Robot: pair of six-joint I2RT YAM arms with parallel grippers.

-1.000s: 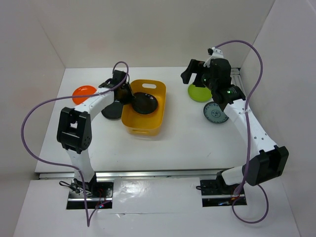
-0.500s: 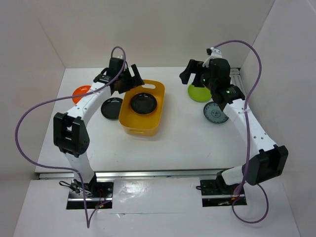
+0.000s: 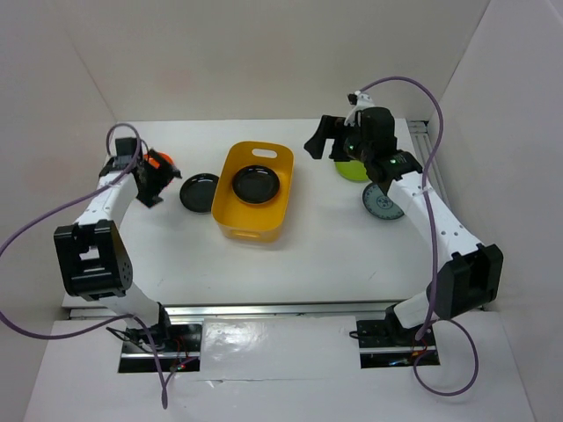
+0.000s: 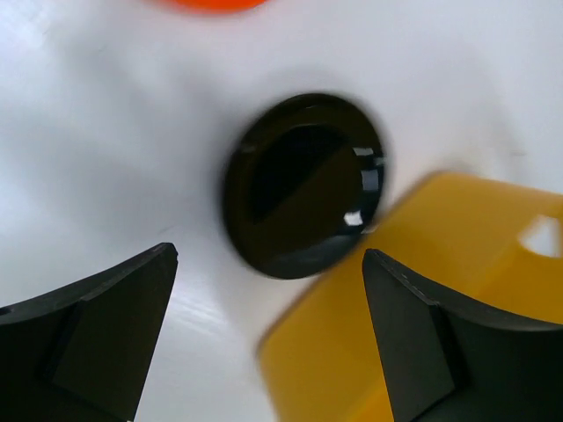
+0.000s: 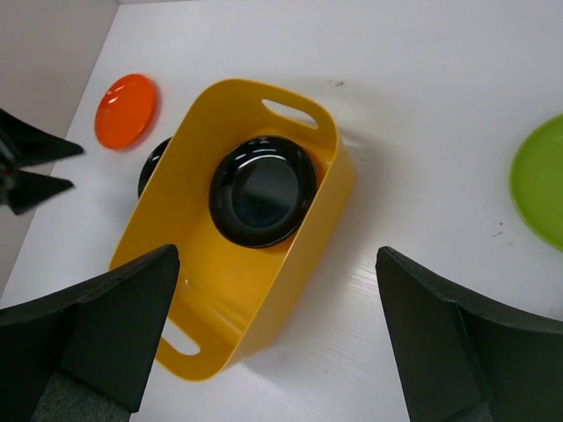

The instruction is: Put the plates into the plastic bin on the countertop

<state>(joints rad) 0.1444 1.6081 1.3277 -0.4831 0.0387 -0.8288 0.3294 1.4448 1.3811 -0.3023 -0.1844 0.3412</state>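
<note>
One glossy black plate (image 3: 256,184) lies flat on the floor of the plastic bin (image 3: 230,220), toward its 12 o'clock end, just short of the slot handle. The bin is a yellow-orange tub with rounded corners and smooth, slightly flared walls, and it sits near the middle of the plain white countertop (image 3: 325,255).

A second black plate (image 4: 303,185), round and shallow with a shiny raised rim, rests on the countertop at the bin's 9 o'clock. It is just beside the wall, but we cannot tell whether the two touch. From the left wrist this plate sits just ahead of the left gripper (image 4: 268,257), between its two dark fingers. The jaws are spread wide and hold nothing.

At about 10 o'clock from the bin we see the orange-red plate (image 5: 126,110), matte and flat on the table, partly covered from overhead by the left gripper.

The right gripper (image 3: 321,141) hangs at the bin's 1 o'clock, fully parted and empty, its camera looking down into the bin. Past it, at about 2 o'clock, lies a lime green plate (image 3: 356,170), and at 3 o'clock a blue-patterned plate (image 3: 380,203), both well apart from the bin.
</note>
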